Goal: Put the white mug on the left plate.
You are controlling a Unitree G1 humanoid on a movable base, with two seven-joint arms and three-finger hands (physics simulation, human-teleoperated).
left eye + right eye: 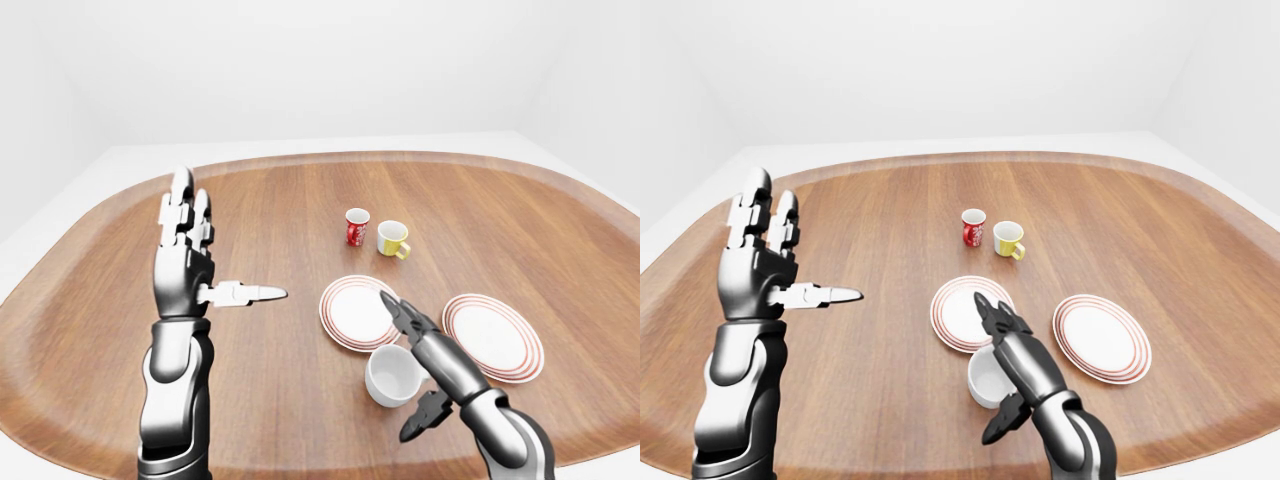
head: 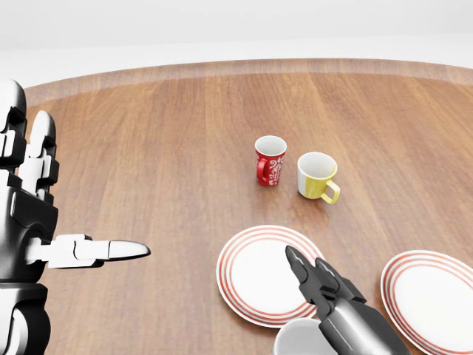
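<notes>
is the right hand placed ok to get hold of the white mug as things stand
Probably yes. The right hand is open right beside the white mug, fingers stretched past its rim and thumb hanging lower, not yet closed round it. Nothing stands between them; the left plate lies just beyond.

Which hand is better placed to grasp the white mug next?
Right. The right hand is beside the white mug, fingers open around it. The left hand is raised far to the view's left.

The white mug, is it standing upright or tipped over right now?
Upright. The white mug rests on the table with its open mouth facing up, below the left plate.
</notes>
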